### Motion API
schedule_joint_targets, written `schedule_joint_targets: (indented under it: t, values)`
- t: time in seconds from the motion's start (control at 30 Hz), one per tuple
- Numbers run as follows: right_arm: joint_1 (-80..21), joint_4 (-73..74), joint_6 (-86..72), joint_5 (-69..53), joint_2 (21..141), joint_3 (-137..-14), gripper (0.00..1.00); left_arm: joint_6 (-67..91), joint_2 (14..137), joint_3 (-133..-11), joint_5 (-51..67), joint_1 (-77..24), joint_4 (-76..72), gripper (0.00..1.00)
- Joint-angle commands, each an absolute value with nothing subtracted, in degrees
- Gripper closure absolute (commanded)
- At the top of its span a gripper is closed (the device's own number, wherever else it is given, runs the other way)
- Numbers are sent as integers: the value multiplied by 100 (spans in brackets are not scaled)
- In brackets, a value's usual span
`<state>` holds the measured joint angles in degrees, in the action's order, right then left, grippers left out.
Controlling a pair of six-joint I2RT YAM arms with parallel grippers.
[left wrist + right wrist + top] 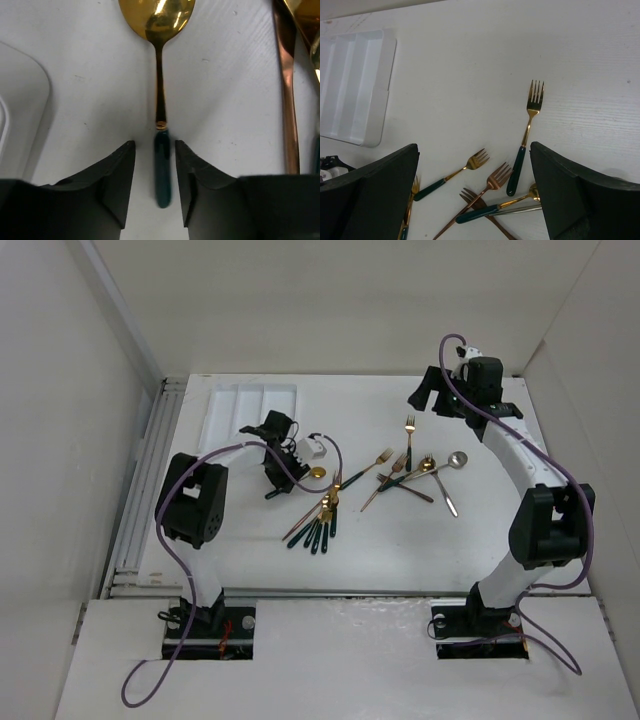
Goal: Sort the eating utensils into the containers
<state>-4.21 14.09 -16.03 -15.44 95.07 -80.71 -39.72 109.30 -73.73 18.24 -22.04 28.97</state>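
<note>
One three-compartment tray (386,75); left tool (154,160) closing astride one spoon (160,100), right tool (474,150) open.

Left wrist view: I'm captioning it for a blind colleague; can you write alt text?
The closing left gripper straddles the dark green handle of a gold spoon lying on the white table. A copper utensil lies to the right, and a corner of the white tray shows at left.
</note>
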Motion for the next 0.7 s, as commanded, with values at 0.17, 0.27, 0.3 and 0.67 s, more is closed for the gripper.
schedule_joint_targets:
  t: [0.17, 0.27, 0.3, 0.67]
  values:
    - [-457, 1178, -1529, -1336, 9220, -8095, 3, -3745, 10793, -6653, 1740, -2224, 2540, 100]
    - [-457, 1178, -1529, -1283, 9220, -8095, 3, -3744, 10740, -6670, 1889, -2224, 2461, 100]
    - [-457, 1178, -1529, -1283, 9220, -8095, 3, -3675, 10679, -6732, 1968, -2224, 2461, 100]
    - [-510, 1072, -1582, -1056, 9168, -8095, 6, -2252, 10494, -8972, 3224, -1873, 2997, 100]
